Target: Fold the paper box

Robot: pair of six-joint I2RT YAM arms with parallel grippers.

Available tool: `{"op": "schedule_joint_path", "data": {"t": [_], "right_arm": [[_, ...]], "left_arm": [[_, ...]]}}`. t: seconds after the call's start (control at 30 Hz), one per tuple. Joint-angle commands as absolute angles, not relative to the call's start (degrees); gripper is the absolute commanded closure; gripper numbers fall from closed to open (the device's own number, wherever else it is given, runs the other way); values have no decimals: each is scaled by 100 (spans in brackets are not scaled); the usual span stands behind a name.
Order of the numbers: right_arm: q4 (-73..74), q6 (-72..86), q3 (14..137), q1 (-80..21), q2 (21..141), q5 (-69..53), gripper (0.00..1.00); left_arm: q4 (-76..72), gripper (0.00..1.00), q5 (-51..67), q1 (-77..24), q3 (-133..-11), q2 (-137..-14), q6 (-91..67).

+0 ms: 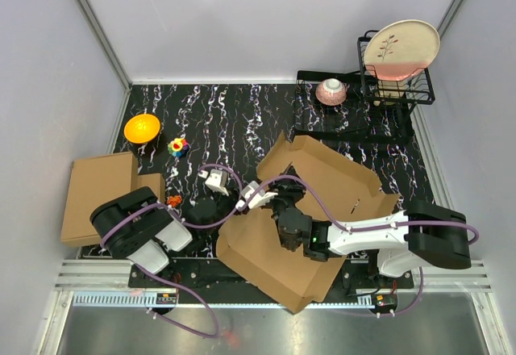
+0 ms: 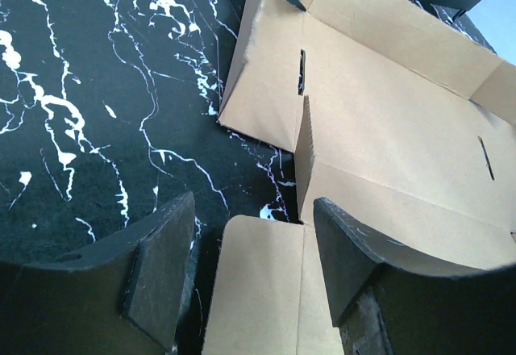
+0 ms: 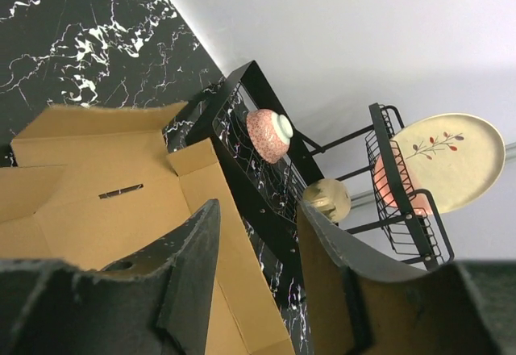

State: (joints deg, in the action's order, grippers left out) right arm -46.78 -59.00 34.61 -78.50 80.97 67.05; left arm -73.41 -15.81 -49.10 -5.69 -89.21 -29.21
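Left claw [image 2: 254,238] stands wide: in its wrist view I see both fingers [image 2: 161,266] apart, with a brown flap of the paper box [image 1: 343,173] lying under the gap between them and neither pad pressing it, as far as I can tell. From above, this claw sits at the box's left edge, about the middle of the table [image 1: 218,117]. Right claw [image 3: 258,242] is also parted, moderately; its two dark fingers [image 3: 197,274] frame a raised cardboard wall, and nothing is clamped between them. The overhead view puts it well above the box's floor panel, with the arm reaching in from the right. Box position: right of centre, turned on a diagonal, largely flat, far and right-hand walls partly raised, slots visible in the floor, near corner overhanging the table's front edge. Elsewhere I note a stack of closed cardboard boxes [image 1: 97,190] at the left edge, an orange bowl [image 1: 142,127] and a multicoloured toy [image 1: 178,146] at far left, a black rack [image 1: 355,125] at far right carrying an upturned pink bowl [image 1: 331,91], and a wire stand [image 1: 403,93] holding a cream plate [image 1: 401,47] on edge.
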Motion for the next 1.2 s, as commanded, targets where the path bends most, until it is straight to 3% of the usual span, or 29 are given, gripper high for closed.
{"op": "schedule_joint_path", "data": {"t": [0.0,0.1,0.13,0.2,0.23,0.4,0.53,0.8,0.97,1.17], "right_arm": [[-4737,-5582,3664,-7709,7578,6926,49],[-3330,-4383,4293,-7086,6956,6874,46],[-677,-2393,4672,-6823,6778,6160,45],[1361,-581,5445,-5506,6549,5033,44],[1571,-458,5527,-5058,6522,4070,44],[2073,-458,5826,-4659,6863,3595,41],[2153,-35,5836,-4334,7057,3200,41],[2162,694,5827,-3999,7313,3305,44],[2197,756,5827,-3859,7383,3419,37],[2189,896,5959,-3779,7584,3410,35]], "left_arm": [[-9545,37,-1766,-4939,-413,-8798,-2988],[-9484,37,-1941,-5001,-273,-8482,-2988],[-9422,37,-1986,-5036,-220,-8368,-2980],[-9047,37,-2100,-5123,-211,-7973,-2953],[-8853,37,-2135,-5159,-211,-7815,-2962],[-6502,39,-2206,-5737,-588,-6637,-2953],[-5906,40,-2153,-6187,-809,-6565,-2996],[-6581,43,-1223,-6609,-1098,-8488,-3620],[-6259,45,-1116,-6609,-1362,-8860,-3806],[-3202,47,-1397,-6609,-2170,-8333,-3033]]}}
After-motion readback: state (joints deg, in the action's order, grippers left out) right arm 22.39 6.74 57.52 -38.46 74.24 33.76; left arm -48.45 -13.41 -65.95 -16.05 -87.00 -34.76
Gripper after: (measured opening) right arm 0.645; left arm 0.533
